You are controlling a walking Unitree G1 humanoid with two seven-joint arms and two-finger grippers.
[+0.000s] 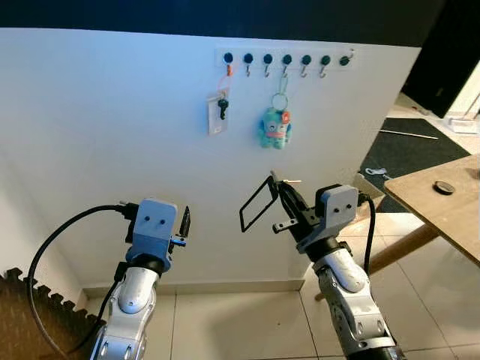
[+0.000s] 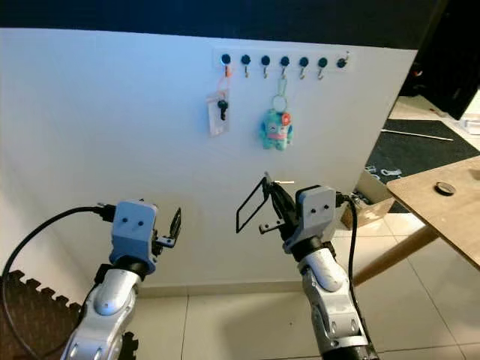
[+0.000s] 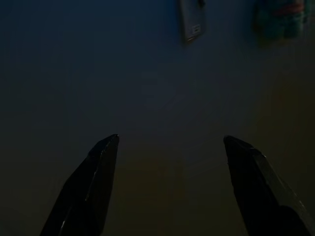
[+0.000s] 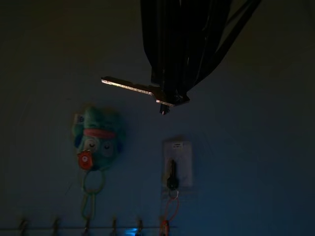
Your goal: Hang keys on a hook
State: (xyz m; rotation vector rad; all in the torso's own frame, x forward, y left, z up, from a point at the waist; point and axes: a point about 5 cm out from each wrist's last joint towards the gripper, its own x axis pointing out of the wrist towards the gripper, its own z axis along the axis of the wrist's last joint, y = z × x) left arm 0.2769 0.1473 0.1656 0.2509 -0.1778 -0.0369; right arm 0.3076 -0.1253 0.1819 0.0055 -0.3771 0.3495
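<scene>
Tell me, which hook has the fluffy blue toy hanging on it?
The fourth hook from the left on the hook rail. The teal plush keychain dangles from it; the first hook holds a white tag with a key.

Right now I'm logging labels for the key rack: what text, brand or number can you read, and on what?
None can be read.
White tag with the black key: any print too small to read.
Teal plush keychain: orange patch, no legible letters.
Hook rail: no marking.
Disc on the table: too small to tell.
Right gripper holds a key: blurred.
</scene>
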